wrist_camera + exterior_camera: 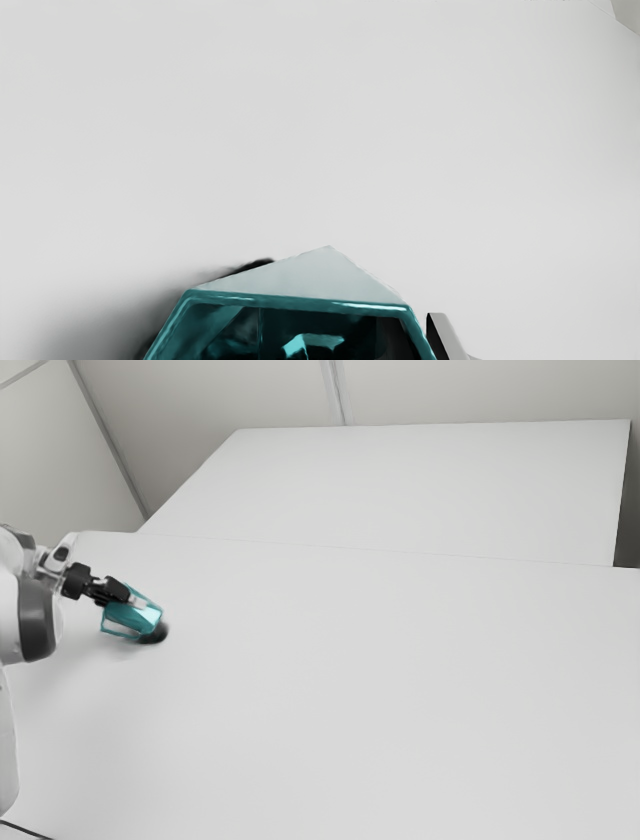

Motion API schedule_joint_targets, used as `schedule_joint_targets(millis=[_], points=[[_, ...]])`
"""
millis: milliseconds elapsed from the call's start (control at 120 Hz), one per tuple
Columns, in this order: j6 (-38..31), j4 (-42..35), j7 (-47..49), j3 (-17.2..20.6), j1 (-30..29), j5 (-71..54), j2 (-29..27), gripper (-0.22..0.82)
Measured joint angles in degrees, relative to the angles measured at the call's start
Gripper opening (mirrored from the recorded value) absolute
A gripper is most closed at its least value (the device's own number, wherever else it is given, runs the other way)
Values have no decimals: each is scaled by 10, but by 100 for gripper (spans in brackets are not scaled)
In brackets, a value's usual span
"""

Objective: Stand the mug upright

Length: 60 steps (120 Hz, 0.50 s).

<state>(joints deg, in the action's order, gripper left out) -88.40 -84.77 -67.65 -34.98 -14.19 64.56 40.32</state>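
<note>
Mug's right at the end effector but leaning, not upright yet

So the mug point(140, 622) is right at the tip of my end effector point(139, 603), on the far side of it from the arm point(36, 618), and low over the surface point(380, 680). Can't tell you if I've actually got a grip: the pictures don't settle whether the end effector is open or closed, so I'm not calling it a grasp.

My guess on why it's lined up like this: working at the mouth end leaves the base free to swing down under it. Makes sense for standing a cup up, imo.

As for which way it points, the rim point(300, 301) faces back toward the end effector, so I'm looking into the cup. The base should be the end farther from the end effector. Long axis looks slanted, running outward from there, neither flat nor vertical. There's a dark patch point(154, 634) by the low end, but I can't say if that end touches down.

Next I'd check the hold, then rotate slowly. Rushing could slip it or roll it over.
</note>
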Motion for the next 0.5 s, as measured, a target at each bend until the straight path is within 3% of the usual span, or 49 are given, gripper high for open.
schedule_joint_targets(millis=[300,500], points=[[-21,1,-5,15,42,-5,-47,-16],[-97,-53,13,83,109,-132,-160,-17]])
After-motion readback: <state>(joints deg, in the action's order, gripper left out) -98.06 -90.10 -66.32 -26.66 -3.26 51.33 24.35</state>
